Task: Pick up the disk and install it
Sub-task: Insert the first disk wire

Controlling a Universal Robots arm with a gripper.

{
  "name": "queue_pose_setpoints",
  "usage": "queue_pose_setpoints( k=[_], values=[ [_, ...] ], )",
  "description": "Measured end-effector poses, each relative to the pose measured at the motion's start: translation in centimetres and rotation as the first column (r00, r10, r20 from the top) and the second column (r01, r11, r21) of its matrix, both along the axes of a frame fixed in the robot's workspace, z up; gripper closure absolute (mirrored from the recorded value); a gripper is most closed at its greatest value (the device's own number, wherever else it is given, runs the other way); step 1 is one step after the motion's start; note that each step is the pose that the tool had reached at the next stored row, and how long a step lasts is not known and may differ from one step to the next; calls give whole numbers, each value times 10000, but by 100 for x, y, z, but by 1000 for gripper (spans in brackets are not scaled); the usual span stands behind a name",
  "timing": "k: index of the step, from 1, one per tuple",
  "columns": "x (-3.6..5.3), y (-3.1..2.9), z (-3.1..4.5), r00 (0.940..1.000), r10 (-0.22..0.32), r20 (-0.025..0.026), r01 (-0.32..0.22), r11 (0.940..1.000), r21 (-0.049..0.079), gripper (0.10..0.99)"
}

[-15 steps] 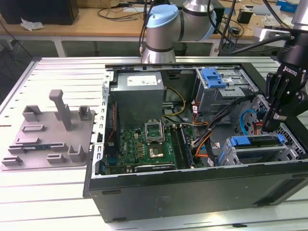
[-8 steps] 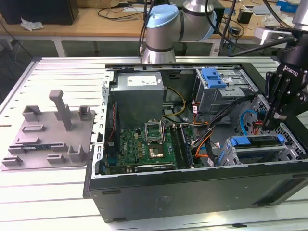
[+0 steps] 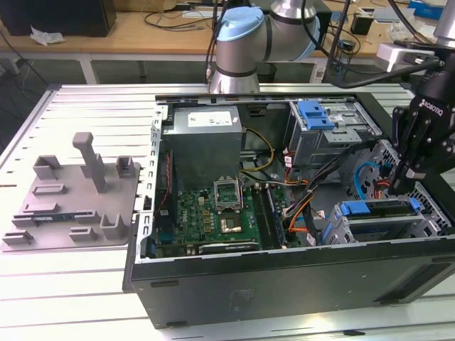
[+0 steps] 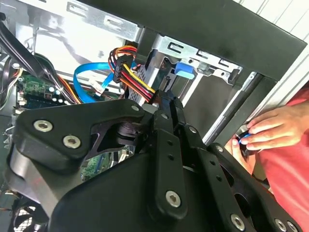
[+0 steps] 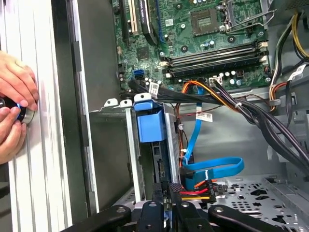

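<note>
Fingers (image 3: pixel 395 186) are clenched, their tips at the end of the disk (image 3: pixel 375 209), which lies slotted in the drive cage (image 3: pixel 429 226) just beneath them. I cannot tell whether they pinch it. Pickup looks done and installing is in hand. Seating it calls for a straight push along the cage, clear of the blue cable (image 5: pixel 215 169) just beyond.
</note>
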State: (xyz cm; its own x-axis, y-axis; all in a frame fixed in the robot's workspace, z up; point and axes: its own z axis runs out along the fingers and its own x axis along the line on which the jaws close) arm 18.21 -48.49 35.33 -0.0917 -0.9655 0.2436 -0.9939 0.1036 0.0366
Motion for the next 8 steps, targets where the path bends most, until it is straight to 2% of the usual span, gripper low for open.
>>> queue_pose_setpoints(
  k=[5,6,8],
  values=[
    [-12,-36,0,9995,307,11,-307,9993,230,922],
    [-13,-48,0,9993,373,16,-373,9987,337,922],
    [-13,-61,0,9991,420,20,-421,9982,438,922]
  ],
)
